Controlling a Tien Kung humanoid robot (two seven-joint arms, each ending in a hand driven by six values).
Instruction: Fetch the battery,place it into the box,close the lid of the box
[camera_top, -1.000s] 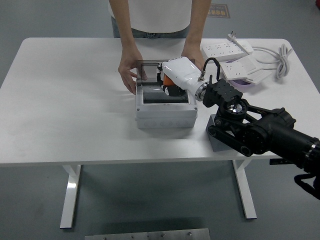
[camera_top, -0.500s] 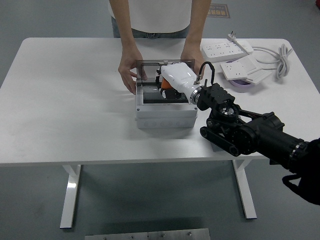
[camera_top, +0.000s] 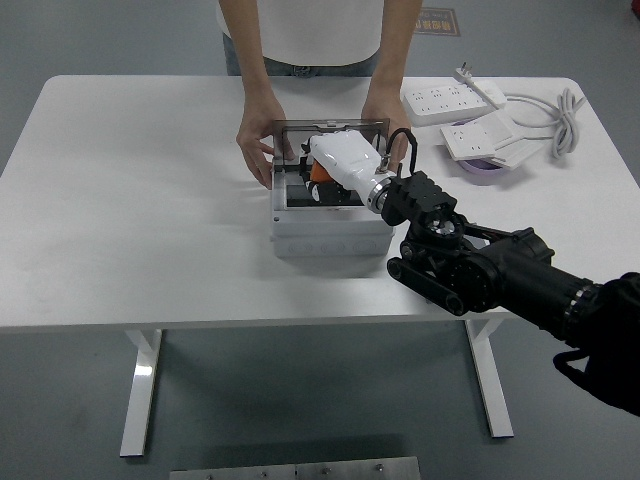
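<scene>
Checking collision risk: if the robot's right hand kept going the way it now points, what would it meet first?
Probably the dark interior of the open grey box, over which the white right hand points leftward and down; depth is unclear.

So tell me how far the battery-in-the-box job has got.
Done: the right hand has carried an orange-and-black object, presumably the battery, over the open grey box. In hand: it is lowered inside; whether it is released cannot be seen. Left: letting go, withdrawing, and closing the clear lid, which stands upright while a person's hands steady the box.
</scene>
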